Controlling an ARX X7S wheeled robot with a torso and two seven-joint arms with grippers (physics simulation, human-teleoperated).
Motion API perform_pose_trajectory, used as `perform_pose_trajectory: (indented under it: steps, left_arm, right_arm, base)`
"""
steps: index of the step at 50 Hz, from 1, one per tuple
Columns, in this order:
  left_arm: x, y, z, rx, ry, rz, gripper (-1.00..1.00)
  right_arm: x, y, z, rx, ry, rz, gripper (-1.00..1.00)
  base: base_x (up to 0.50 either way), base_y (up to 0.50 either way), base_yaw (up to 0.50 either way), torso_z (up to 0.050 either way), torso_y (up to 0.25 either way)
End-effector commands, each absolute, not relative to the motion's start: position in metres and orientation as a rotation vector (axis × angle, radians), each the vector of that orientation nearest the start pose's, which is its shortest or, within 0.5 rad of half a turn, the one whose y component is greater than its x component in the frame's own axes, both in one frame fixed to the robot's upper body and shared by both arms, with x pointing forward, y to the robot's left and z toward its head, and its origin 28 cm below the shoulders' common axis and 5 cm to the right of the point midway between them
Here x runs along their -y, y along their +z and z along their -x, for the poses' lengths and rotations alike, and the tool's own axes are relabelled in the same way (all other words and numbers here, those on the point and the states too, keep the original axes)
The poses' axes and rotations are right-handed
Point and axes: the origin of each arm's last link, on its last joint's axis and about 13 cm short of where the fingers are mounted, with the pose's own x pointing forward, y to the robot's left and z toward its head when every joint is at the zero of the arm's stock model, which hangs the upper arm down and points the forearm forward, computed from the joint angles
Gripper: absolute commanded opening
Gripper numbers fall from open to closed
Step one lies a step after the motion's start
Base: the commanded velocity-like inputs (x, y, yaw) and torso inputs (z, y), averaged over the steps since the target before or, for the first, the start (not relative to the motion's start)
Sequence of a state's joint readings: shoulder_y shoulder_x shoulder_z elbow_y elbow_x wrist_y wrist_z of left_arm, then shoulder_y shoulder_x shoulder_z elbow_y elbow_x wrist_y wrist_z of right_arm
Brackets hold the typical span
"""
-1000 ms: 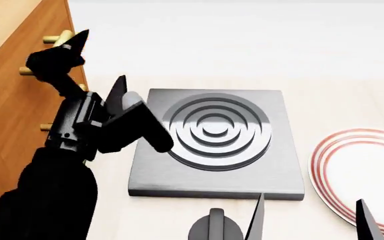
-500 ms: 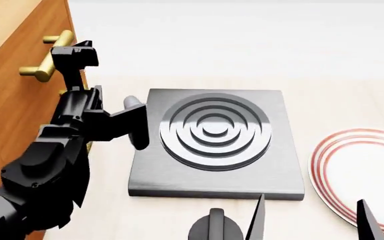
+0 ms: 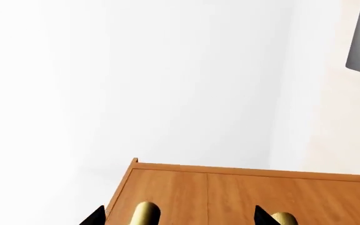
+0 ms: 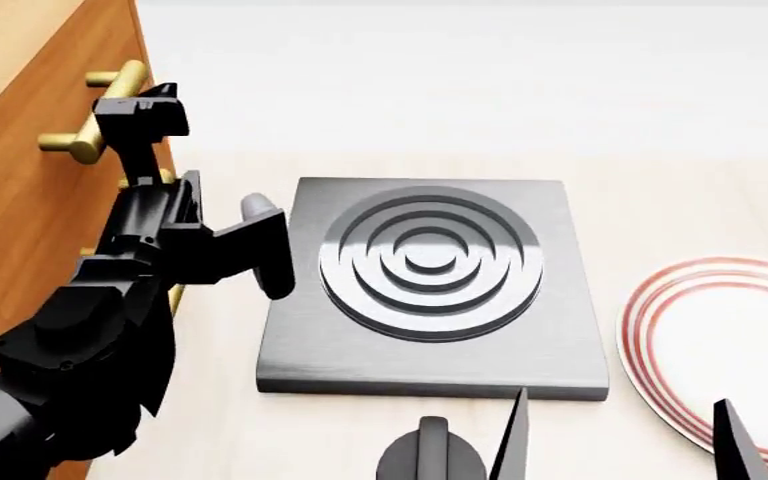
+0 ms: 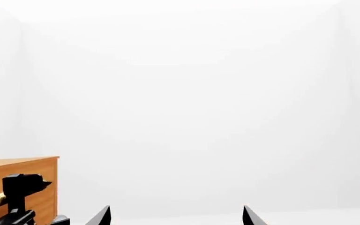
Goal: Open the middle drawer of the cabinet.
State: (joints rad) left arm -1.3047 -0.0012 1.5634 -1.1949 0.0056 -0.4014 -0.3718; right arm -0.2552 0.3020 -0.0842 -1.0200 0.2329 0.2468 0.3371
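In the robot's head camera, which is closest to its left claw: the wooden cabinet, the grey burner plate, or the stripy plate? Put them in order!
From the left gripper:
1. The cabinet, right beside it on the left.
2. The grey burner plate, in the middle.
3. The red-striped plate, far right.

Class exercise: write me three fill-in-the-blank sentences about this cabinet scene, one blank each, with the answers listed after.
1. The cabinet stands on the robot's ____ side.
2. The grey burner plate carries raised rings shaped like ____.
3. The plate has a rim striped in ____.
4. The left gripper reaches toward a handle coloured ____.

Answers: left; circles; red; brass
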Motion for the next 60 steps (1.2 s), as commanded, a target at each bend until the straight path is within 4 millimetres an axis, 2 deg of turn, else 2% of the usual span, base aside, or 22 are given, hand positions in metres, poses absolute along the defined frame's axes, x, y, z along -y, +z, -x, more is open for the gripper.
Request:
perform_pose_trajectory:
  steps: [1,11,23,42,60]
  left_arm:
    - [-0.184,0.171,-0.420,0.108,0.104,-1.604,1.00]
    - [-0.174,0.171,-0.418,0.144,0.074,-1.615,1.00]
    - [-0.165,0.147,-0.411,0.103,-0.043,-1.550,1.00]
    - [-0.164,0.109,-0.397,0.048,-0.110,-1.536,1.00]
    - [-0.171,0.096,-0.393,0.006,-0.093,-1.524,1.00]
  right_arm:
    - [0.101,0.159,-0.122,0.462,0.004,-0.060,1.00]
    - [0.102,0.160,-0.121,0.464,0.001,-0.065,1.00]
    - [0.103,0.159,-0.122,0.465,-0.001,-0.067,1.00]
    - [0.103,0.158,-0.122,0.463,0.000,-0.068,1.00]
    - [0.103,0.159,-0.122,0.465,-0.001,-0.065,1.00]
  base:
    - [0.00,0.00,0.00,0.000,0.000]
    - [0.00,0.00,0.00,0.000,0.000]
    - [0.00,0.00,0.00,0.000,0.000]
    - [0.00,0.00,0.00,0.000,0.000]
    - [0.00,0.00,0.00,0.000,0.000]
